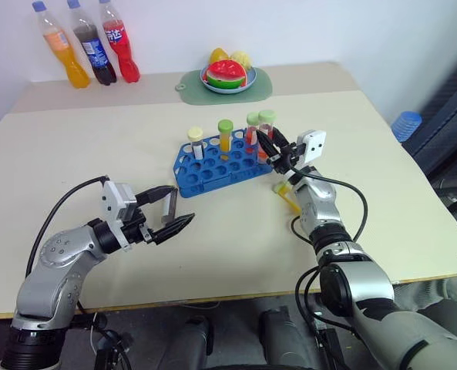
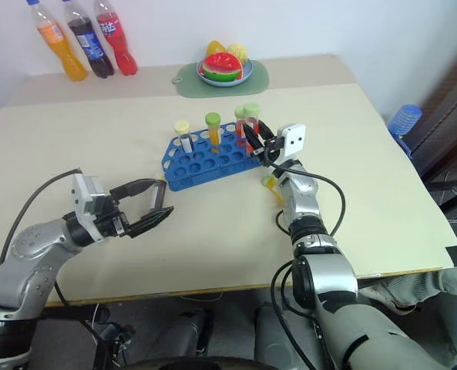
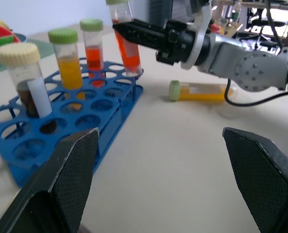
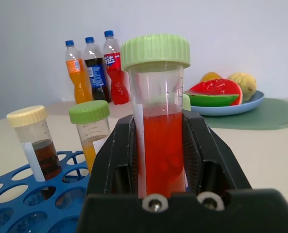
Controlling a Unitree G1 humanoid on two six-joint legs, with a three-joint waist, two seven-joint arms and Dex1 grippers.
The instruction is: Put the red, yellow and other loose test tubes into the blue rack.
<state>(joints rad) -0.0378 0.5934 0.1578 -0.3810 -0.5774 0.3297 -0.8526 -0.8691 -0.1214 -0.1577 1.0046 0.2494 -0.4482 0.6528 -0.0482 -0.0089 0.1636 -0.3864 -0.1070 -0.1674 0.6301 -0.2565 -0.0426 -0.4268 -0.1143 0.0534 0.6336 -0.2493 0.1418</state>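
**Ana:** Test tubes first: the red tube [image 4: 159, 141] with the green cap sits clenched in the right claw [image 1: 278, 152], upright over the far right end of the blue rack [image 1: 213, 169]. Its base looks to be at or in a hole there, though she cannot tell how deep. Three more tubes already stand in the rack: a cream-capped dark one [image 3: 25, 77], a yellow one [image 3: 68, 63] and another red one [image 3: 93, 46].

**Ben:** And the loose one?

**Ana:** A yellow tube [image 3: 202, 91] lies on its side on the desk [image 1: 97, 139], just beside the rack's right end and under the right forearm. The left claw [image 1: 170, 218] hangs released and empty, near the rack's near-left corner.

**Ben:** So what could go wrong?

**Ana:** If the claw lets go while the tube leans or its base rests on the rim of a hole, the tube may tip and knock its red neighbour. Pushing down off-centre could shove or tilt the light rack. The forearm could also nudge the lying tube, and being round, it would likely roll toward the desk edge.
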